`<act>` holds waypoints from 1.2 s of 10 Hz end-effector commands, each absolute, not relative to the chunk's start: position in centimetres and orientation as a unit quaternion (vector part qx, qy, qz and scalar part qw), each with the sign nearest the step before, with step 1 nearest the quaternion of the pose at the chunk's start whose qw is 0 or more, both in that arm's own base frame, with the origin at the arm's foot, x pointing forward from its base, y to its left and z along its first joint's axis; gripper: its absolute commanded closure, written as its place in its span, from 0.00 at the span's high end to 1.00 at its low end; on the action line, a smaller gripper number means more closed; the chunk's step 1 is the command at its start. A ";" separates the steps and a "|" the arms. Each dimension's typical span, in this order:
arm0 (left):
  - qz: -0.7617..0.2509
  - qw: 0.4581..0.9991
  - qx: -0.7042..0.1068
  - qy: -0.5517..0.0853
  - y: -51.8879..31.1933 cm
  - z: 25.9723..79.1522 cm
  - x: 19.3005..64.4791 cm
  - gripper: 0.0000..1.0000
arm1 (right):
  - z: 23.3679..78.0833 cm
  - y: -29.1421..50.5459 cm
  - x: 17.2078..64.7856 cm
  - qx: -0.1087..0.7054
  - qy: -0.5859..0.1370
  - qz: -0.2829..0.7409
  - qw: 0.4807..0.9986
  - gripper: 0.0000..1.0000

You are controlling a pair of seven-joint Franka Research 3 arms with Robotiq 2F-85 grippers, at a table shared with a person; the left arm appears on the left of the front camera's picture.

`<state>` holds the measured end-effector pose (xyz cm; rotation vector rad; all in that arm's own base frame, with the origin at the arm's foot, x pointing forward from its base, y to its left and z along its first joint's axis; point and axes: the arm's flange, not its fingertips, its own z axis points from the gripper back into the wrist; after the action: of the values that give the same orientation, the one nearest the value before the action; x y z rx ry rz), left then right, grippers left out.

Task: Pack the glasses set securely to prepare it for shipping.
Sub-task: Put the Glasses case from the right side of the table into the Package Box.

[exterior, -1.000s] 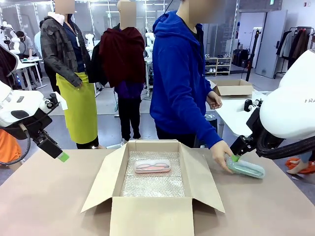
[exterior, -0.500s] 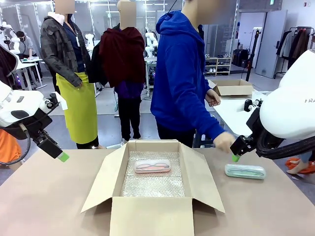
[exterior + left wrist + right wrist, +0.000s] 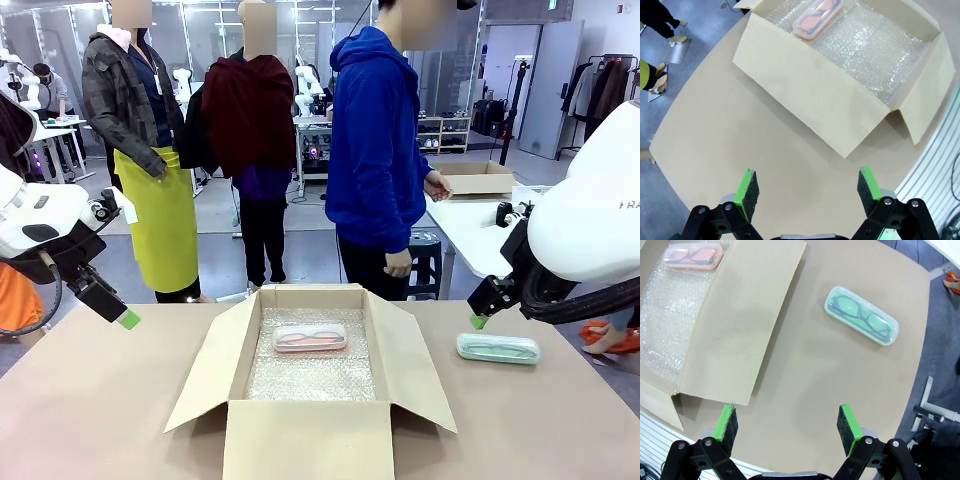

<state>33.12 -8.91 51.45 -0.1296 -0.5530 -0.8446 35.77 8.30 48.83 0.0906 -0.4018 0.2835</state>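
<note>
While the table (image 3: 100, 400) offers bare surface on both sides, I see the big cardboard box (image 3: 300, 440) sitting open at its middle, flaps splayed outward and its floor lined with bubble wrap (image 3: 310, 378). Of the glasses set, the clear-white case (image 3: 310, 338) showing pink rests flat on the wrap toward the far wall. The mint green case (image 3: 498, 348) lies flat on the table to the right of the box, apart from the right flap (image 3: 415, 370) and near my right gripper (image 3: 788, 424), whose jaws stand wide apart and empty. My left gripper (image 3: 804, 189) hovers over bare table left of the box, jaws likewise spread with nothing between them. I judge the green case light, stiff and slick, with a thin shell that could crack, so I'd pinch gently across its short width at mid-length. That sloping flap is the edge to clear on the way in, and the wrap nearer me has ample room for landing.
</note>
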 end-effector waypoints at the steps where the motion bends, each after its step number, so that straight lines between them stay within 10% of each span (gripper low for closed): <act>1: -0.407 0.872 -0.059 -0.265 -8.7 51.5 33.1 1.00 | 48.8 8.3 35.8 0.045 -0.199 0.140 0.969 1.00; 12: -0.407 0.872 -0.059 -0.265 -8.7 51.5 33.1 1.00 | 47.7 0.3 51.8 0.002 -0.161 0.205 0.965 1.00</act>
<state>33.13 -8.92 51.45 -0.1295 -0.5528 -0.8447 50.33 0.64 48.32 -0.0034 -0.3331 0.3723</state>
